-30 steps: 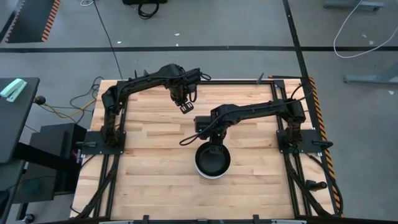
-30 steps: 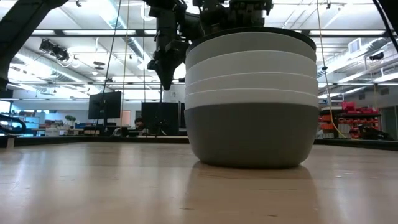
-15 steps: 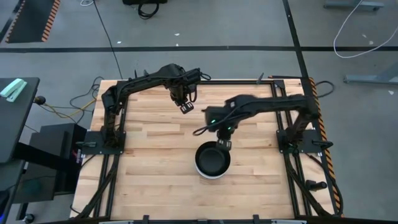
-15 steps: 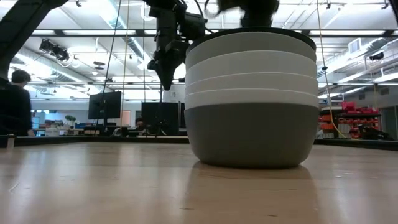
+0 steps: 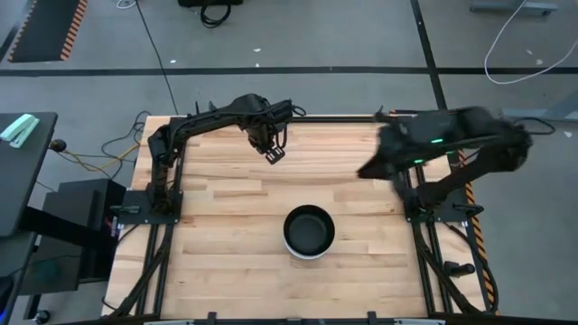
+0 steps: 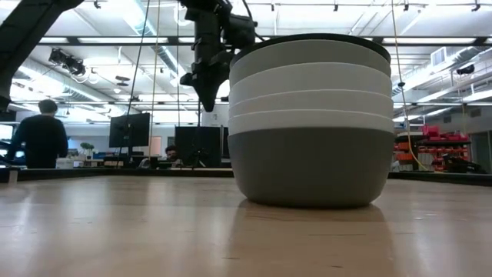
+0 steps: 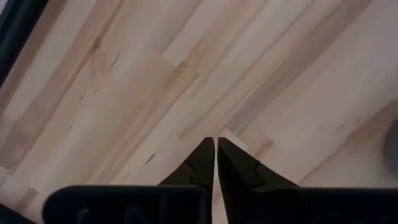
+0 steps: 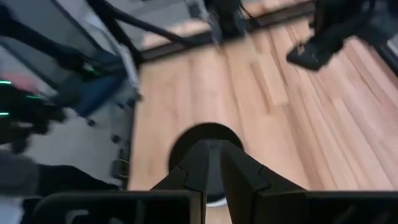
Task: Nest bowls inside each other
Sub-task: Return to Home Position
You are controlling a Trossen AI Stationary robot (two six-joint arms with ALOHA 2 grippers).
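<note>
- I see the bowls (image 5: 309, 232) nested in one stack, standing near the middle of the table (image 5: 226, 262).
- The dark grey bowl (image 6: 311, 165) is at the bottom, with pale bowls layered above it. The black bowl (image 5: 309, 226) sits on top.
- The left gripper (image 5: 274, 155) hangs over the far part of the table, well apart from the stack. Its fingers are pressed together and hold nothing.
- The right gripper (image 5: 366, 171) is up by the table's right edge, also well apart from the stack. Its fingers meet with nothing between them.
- A person (image 6: 42, 142) stands in the room behind the table.
</note>
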